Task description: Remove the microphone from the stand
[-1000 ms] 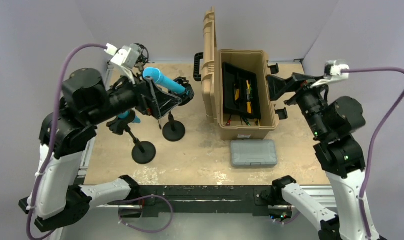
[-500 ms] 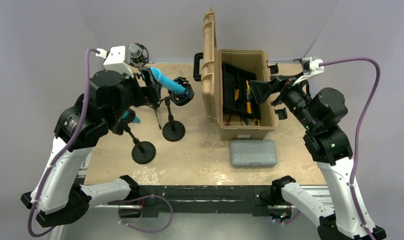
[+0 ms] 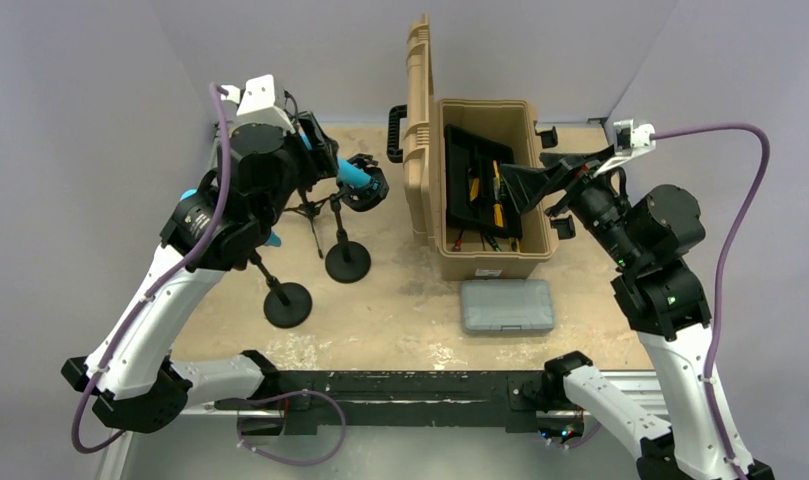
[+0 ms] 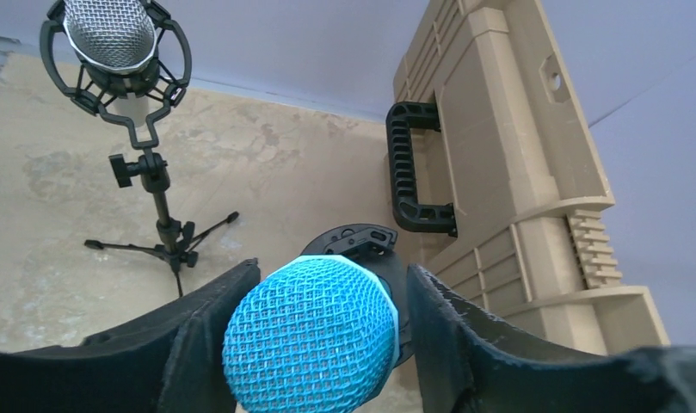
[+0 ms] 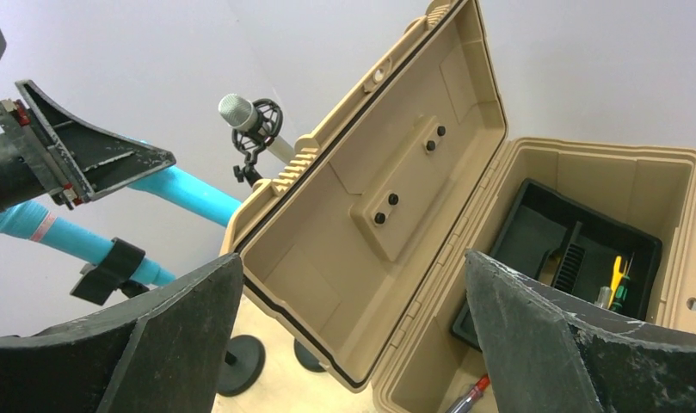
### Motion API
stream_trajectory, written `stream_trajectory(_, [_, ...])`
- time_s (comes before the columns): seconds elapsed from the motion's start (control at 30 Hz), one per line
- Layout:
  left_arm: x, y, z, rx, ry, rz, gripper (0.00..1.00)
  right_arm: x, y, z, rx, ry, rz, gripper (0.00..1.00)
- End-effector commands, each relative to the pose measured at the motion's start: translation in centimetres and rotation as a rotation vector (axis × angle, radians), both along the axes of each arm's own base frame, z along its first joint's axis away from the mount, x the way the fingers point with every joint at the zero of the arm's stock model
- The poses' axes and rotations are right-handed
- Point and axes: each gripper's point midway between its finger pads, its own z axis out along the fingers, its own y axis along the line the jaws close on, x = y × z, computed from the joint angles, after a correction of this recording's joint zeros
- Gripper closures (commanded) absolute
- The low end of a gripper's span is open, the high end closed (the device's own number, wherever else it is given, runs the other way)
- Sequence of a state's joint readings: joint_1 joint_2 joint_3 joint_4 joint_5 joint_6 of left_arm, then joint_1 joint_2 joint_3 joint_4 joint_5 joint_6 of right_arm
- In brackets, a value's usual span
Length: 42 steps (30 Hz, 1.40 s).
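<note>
The blue microphone [image 4: 310, 331] sits in the black clip [image 3: 366, 192] of its round-based stand [image 3: 348, 262], in the far left part of the table [image 3: 410, 300], just left of the toolbox's raised lid. It lies tilted, its mesh head pointing up toward the far left corner.

The left gripper [image 4: 327, 284] is around that head. In the left wrist view one finger [image 4: 202, 344] lies against one side of the mesh and the other stands just beside the opposite side. The jaws are partly closed, and I cannot tell whether they are pressing on the microphone.

A second blue microphone [image 3: 270, 238] is clipped to another round-based stand [image 3: 287, 305], nearer the left edge of the table and closer to the near edge. A silver studio microphone [image 4: 112, 34] in a black shock mount stands on a small tripod [image 4: 159, 232] by the far left corner.

The tan toolbox [image 3: 535, 215] stands at the far middle of the table. Its lid [image 3: 418, 120] is upright and carries a black handle [image 3: 395, 135]. A black tray [image 3: 460, 195] with hand tools lies inside. A closed grey case [image 3: 507, 305] lies just in front of the toolbox, toward the near edge.

The right gripper [image 5: 351, 258] hangs above the right side of the toolbox, its jaws spread wide with nothing between them.
</note>
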<state>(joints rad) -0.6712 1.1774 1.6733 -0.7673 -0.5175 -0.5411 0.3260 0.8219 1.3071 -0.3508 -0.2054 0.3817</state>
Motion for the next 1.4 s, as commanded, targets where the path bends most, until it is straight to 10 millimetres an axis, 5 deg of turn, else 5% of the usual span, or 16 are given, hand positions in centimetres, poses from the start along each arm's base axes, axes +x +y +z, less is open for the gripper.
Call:
stream_trajectory(0.0, [0.5, -1.0, 2.1, -0.082, -0.074, -0.012, 0.44, -0.6, 0.0, 1.2, 0.015, -0.042, 0.012, 0.02])
stream_trajectory(0.3, [-0.9, 0.8, 6.4, -0.005, -0.164, -0.031, 0.76, -0.4, 0.0, 0.8, 0.009, -0.038, 0.008, 0.02])
stream_trajectory(0.43, [-1.9, 1.5, 9.9, 0.024, -0.247, -0.060, 0.84, -0.2, 0.1, 0.6, 0.007, -0.035, 0.012, 0.02])
stream_trajectory(0.5, [-2.7, 2.0, 12.2, 0.048, -0.286, -0.077, 0.96, 0.0, 0.2, 0.4, 0.006, -0.031, 0.015, 0.02])
stream_trajectory(0.7, [-8.4, 0.4, 17.3, 0.036, -0.407, -0.370, 1.00, 0.4, 0.9, 0.6, -0.037, -0.041, 0.047, 0.02])
stream_trajectory(0.87, [-12.9, -1.7, 16.3, -0.049, -0.406, -0.610, 1.00, -0.6, 3.5, 3.4, -0.026, -0.113, 0.182, 0.02])
stream_trajectory(1.0, [-14.7, -2.5, 15.0, -0.083, -0.363, -0.704, 1.00, -5.0, 10.7, 6.3, 0.029, -0.169, 0.501, 0.02])
stream_trajectory(1.13, [-16.5, -3.4, 13.3, -0.108, -0.296, -0.801, 1.00, -9.6, 16.7, 6.8, 0.052, -0.193, 0.760, 0.02])
stream_trajectory(1.37, [-17.6, -4.7, 8.4, -0.126, -0.163, -0.892, 1.00, -12.8, 20.2, 5.4, 0.055, -0.194, 0.873, 0.09])
